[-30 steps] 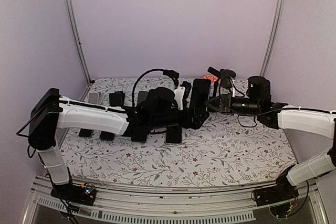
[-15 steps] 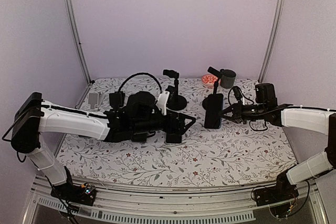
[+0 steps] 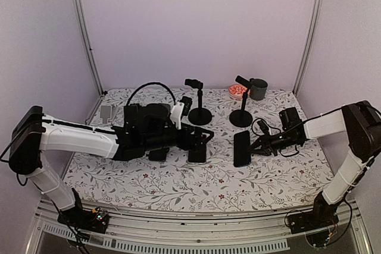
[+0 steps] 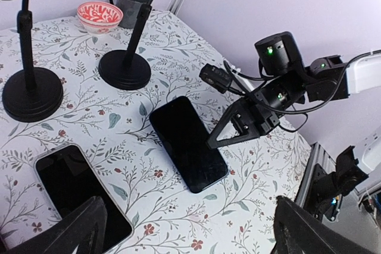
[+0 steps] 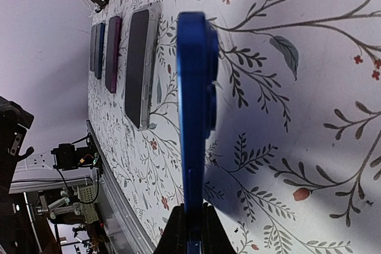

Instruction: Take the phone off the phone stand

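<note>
Our right end effector (image 3: 255, 148) is clamped shut on the phone (image 4: 187, 144), pinching it across its thickness at one long edge, near its middle. The phone is already off the phone stand (image 3: 241, 117). That stand is beyond the fingertips and a little to their left, well apart from them, and its clamp holds nothing. So we judge the removal itself done. What remains is to let go and draw the end effector clear.

The phone is held tilted, its gripped edge raised, low at the surface (image 3: 178, 188), dark screen up and camera bump facing down. The right wrist view shows a shadow under it, and we cannot tell whether its other edge rests there. Its long axis runs crosswise to the fingers, from the end nearest our base out toward the stands, and the camera end looks to be the far one.

Further left, our left end effector (image 4: 191, 233) hangs wide open, holding nothing. A second phone (image 4: 80, 191) lies just under it.
</note>
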